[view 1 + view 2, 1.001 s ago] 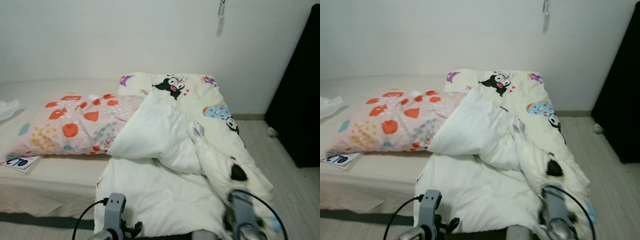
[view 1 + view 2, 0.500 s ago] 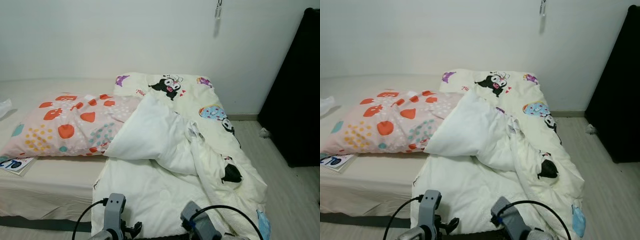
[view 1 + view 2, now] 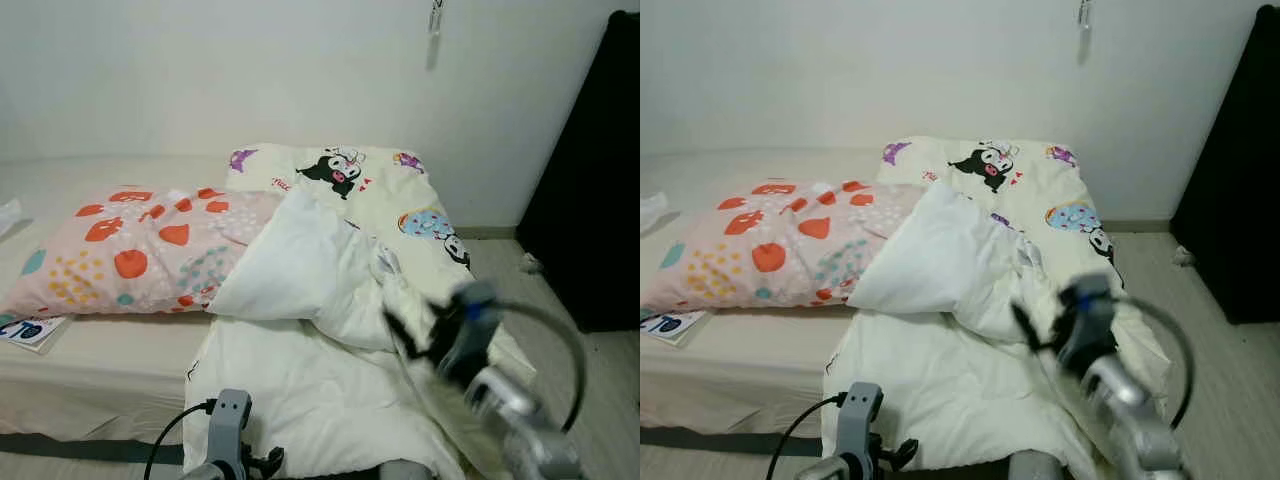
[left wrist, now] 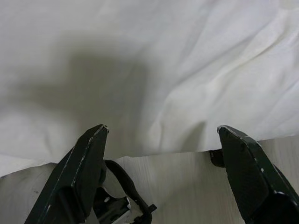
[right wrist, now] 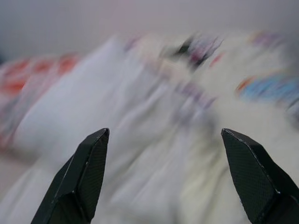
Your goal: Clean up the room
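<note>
The duvet (image 3: 330,340) — cream, w/ cartoon prints — lies crumpled over the right half of the low bed (image 3: 90,370), its white underside folded back in a big flap near the middle and one edge spilling off toward the wood floor (image 3: 590,350) on the right. Beside it on the left sits the pillow (image 3: 130,250) w/ red & teal shapes, touching the folded flap; a small printed card (image 3: 25,330) rests just at the pillow's near corner. The right gripper (image 3: 420,335) is raised over the bunched right edge of the duvet, blurred; in the right wrist view its two black fingers (image 5: 79,177) stand wide apart w/ nothing between them, pointing at the bedding. The left gripper (image 4: 161,149) hangs low at the foot of the bed, fingers likewise spread & empty, white fabric and floor in front of it. Judging by this, the tidy-up is at an early stage: bedding not yet spread flat, the card not put away — nothing gripped. A dark wardrobe (image 3: 590,180) stands at far right.
</note>
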Controlling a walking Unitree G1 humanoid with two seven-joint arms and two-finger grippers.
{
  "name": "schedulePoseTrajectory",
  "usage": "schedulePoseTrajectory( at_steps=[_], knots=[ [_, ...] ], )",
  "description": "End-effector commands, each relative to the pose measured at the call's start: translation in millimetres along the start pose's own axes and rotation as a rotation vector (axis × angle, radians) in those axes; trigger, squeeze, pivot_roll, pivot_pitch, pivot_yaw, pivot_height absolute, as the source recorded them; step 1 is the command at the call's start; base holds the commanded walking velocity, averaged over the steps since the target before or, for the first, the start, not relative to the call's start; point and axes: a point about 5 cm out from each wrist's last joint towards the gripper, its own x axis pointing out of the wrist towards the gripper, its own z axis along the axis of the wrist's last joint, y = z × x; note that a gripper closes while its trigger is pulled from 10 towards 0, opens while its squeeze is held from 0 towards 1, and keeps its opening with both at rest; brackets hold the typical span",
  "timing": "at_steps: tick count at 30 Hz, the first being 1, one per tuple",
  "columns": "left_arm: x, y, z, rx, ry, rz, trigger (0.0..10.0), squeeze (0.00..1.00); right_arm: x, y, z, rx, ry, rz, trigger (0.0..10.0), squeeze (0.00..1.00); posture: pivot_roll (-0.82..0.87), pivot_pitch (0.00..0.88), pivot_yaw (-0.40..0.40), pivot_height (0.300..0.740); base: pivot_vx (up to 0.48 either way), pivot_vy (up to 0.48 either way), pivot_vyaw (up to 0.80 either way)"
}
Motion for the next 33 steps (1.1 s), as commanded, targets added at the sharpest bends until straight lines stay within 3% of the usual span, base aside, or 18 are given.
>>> schedulePoseTrajectory(
  at_steps=[1,3,5,7,13,16,21,25,26,28,33],
  knots=[
    [-4.0,7.4,-5.3,0.008,0.021,0.015,10.0,0.00,-1.7,-9.8,-7.1,0.011,0.020,-0.061,10.0,0.00,-0.18,0.056,0.097,0.560,0.000,0.000,0.00],
    [-7.5,12.0,-10.5,0.019,0.033,0.016,10.0,0.00,5.7,-27.8,-6.4,-0.091,0.064,-0.153,10.0,0.00,-0.16,0.071,0.108,0.560,0.000,0.000,0.00],
    [-12.2,18.4,-16.1,0.031,0.046,0.021,10.0,0.00,11.8,-54.1,-12.2,-0.266,0.177,-0.299,10.0,0.00,-0.14,0.088,0.113,0.560,0.000,0.000,0.00],
    [-15.6,24.1,-18.6,0.027,0.050,0.033,10.0,0.00,14.2,-60.8,-13.4,-0.290,0.195,-0.321,10.0,0.00,-0.12,0.100,0.119,0.560,0.000,0.000,0.00],
    [-26.3,38.8,-26.2,0.044,0.058,0.047,10.0,0.00,23.9,-58.1,-13.9,-0.253,0.172,-0.295,10.0,0.00,-0.06,0.151,0.138,0.560,0.000,0.000,0.00],
    [-36.1,50.8,-33.0,0.037,0.056,0.068,10.0,0.00,35.9,-37.1,-9.2,-0.222,0.107,-0.137,10.0,0.00,-0.01,0.190,0.149,0.560,0.000,0.000,0.00],
    [-49.2,61.4,-46.7,0.028,0.069,0.084,10.0,0.00,47.9,-20.9,-6.9,-0.237,0.081,-0.038,10.0,0.00,0.03,0.231,0.164,0.560,0.000,0.000,0.00],
    [-57.4,65.8,-57.0,0.031,0.088,0.089,10.0,0.00,52.6,-20.2,-8.5,-0.253,0.101,-0.042,10.0,0.00,0.04,0.245,0.168,0.560,0.000,0.000,0.00],
    [-62.6,68.7,-61.6,0.035,0.091,0.087,10.0,0.00,54.5,-30.0,-13.9,-0.313,0.175,-0.132,10.0,0.00,0.05,0.266,0.173,0.560,0.000,0.000,0.00],
    [-63.8,69.6,-61.6,0.037,0.087,0.085,10.0,0.00,54.3,-37.2,-16.6,-0.349,0.219,-0.191,10.0,0.00,0.05,0.270,0.171,0.560,0.000,0.000,0.00],
    [-65.1,71.3,-60.7,0.039,0.081,0.086,10.0,0.00,53.1,-45.6,-18.9,-0.373,0.264,-0.258,10.0,0.00,0.05,0.272,0.172,0.560,0.000,0.000,0.00]
  ],
)
